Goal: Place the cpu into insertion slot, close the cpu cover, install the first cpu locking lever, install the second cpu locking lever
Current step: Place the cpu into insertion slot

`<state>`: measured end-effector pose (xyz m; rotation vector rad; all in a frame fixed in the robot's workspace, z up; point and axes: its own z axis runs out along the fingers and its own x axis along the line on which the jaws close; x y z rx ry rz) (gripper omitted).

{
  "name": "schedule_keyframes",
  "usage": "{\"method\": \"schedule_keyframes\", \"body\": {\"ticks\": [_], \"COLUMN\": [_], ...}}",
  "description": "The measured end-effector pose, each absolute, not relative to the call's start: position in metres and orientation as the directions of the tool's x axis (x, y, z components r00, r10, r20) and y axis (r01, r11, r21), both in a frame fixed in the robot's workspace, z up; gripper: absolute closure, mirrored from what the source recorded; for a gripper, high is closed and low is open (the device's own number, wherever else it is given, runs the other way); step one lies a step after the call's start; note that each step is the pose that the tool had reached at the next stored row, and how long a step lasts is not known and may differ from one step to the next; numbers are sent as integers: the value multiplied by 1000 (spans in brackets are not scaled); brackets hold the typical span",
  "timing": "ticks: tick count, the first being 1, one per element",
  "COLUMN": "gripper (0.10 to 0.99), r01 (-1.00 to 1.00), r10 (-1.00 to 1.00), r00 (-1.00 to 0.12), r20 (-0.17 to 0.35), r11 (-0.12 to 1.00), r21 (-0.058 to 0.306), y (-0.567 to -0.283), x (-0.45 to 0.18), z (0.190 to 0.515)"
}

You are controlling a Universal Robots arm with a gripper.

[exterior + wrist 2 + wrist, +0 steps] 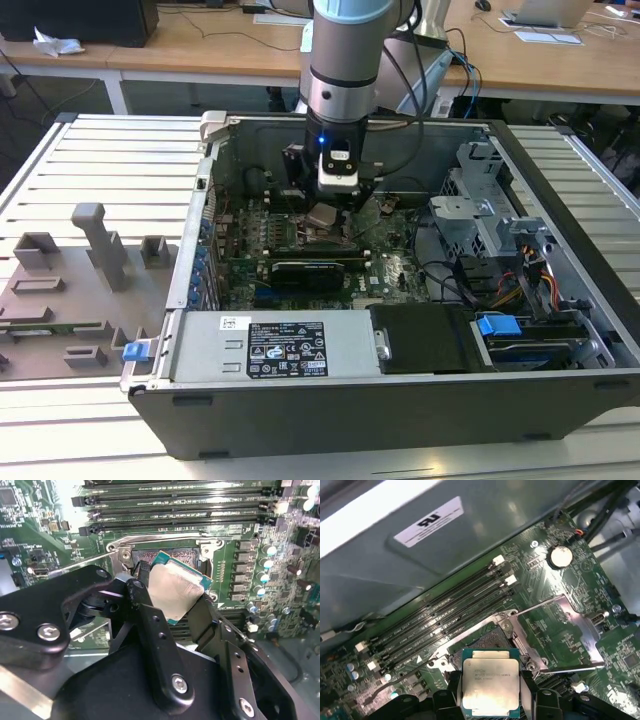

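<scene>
My gripper (326,210) reaches down into the open computer case, shut on the cpu (322,215). In both wrist views the black fingers (145,597) clamp two opposite edges of the silver-topped cpu (175,590) (490,680). The chip hangs tilted just above the insertion slot (487,641) (172,556), apart from it and partly hiding it. The cpu cover (590,622) is swung open, lying flat beside the slot. A thin metal locking lever (85,562) (400,682) sticks out from the slot's corner, released.
Long black memory slots (445,615) (175,510) run beside the socket. A black graphics card (310,272) lies across the board in front of it. The case's side wall (420,555), a drive cage (480,200) and cables (520,290) surround the board. Grey fixtures (100,245) stand on the table at the exterior view's left.
</scene>
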<state>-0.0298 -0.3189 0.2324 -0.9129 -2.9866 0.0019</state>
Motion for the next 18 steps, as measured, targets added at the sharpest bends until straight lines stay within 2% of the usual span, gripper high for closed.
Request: {"method": "schedule_keyframes", "body": {"ticks": [18], "gripper": [541], "r01": [750], "r10": [750], "r00": [-661], "r20": [17], "r11": [661], "r21": [-7], "y": [-319], "x": [-30], "z": [231]}}
